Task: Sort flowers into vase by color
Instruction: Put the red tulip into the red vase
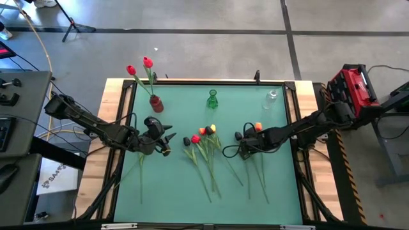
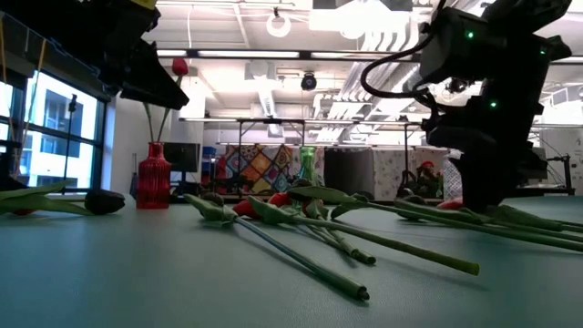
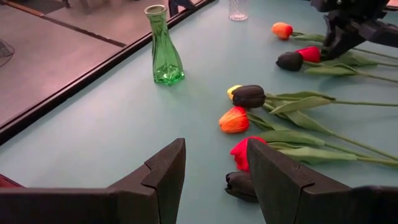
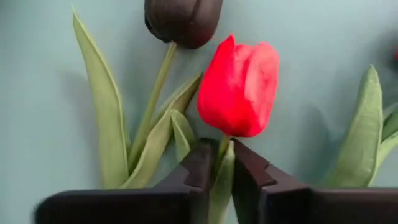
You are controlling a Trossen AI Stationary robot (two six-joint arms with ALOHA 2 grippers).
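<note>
Two fingers of your right claw (image 4: 225, 163) are pinched on the stem of a red flower (image 4: 238, 87), just under its head, low over the counter (image 1: 172, 191). A black flower (image 4: 183, 20) lies just beyond that head, its leaf and stem running down beside the claw; an orange flower (image 1: 258, 126) lies near on the far side.

Risk 1: the hold is narrow and close to the bud. Lift fast and the long stem may swing or slide out between the fingers.

Risk 2: neighbouring leaves crowd the fingers. Whether one is caught in the pinch cannot be told; if so, the black flower comes up too.

Farther out, the middle pile (image 1: 204, 144) of red, orange, yellow and black flowers lies toward the left arm. Your left claw (image 3: 211, 177) hovers open near that pile, holding nothing.

Risk 3: the red vase (image 1: 156, 103), already holding two red flowers (image 1: 139, 66), stands beyond the left arm, so carrying there means crossing its space. The green vase (image 1: 212, 99) and clear vase (image 1: 271, 98) stand nearer; a slender vase may tip on a careless insertion.
</note>
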